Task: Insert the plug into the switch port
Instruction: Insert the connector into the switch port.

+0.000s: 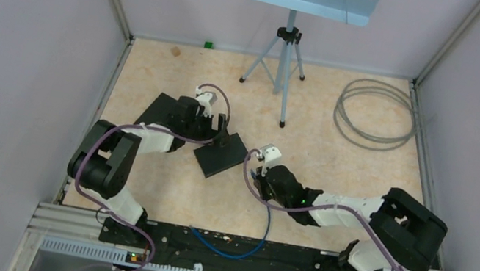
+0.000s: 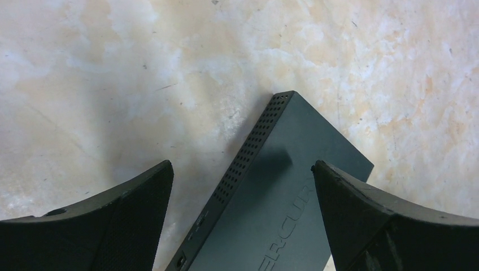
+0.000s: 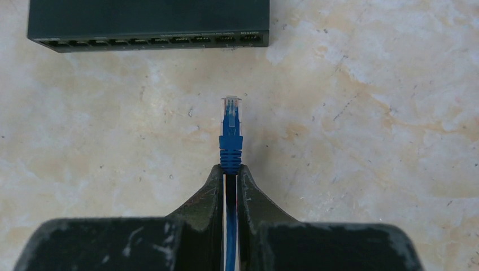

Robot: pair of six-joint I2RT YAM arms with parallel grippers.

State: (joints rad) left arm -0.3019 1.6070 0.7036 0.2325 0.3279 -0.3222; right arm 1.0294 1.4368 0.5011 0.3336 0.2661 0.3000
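Blue cable (image 3: 230, 243) runs up between the fingers of the right tool (image 3: 230, 168), which is clamped tight on it just behind the plug (image 3: 230, 119). The plug's clear tip points toward the ports (image 3: 152, 40) of the black switch (image 3: 148, 21) at the upper left of the right wrist frame, but is still apart from them. The left tool (image 2: 242, 166) is spread wide astride the switch's near end, possibly not touching it, over the mottled beige worktop (image 3: 367, 141).

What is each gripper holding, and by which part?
The right gripper pinches the blue cable just behind its plug. The left gripper is open over the switch, holding nothing.
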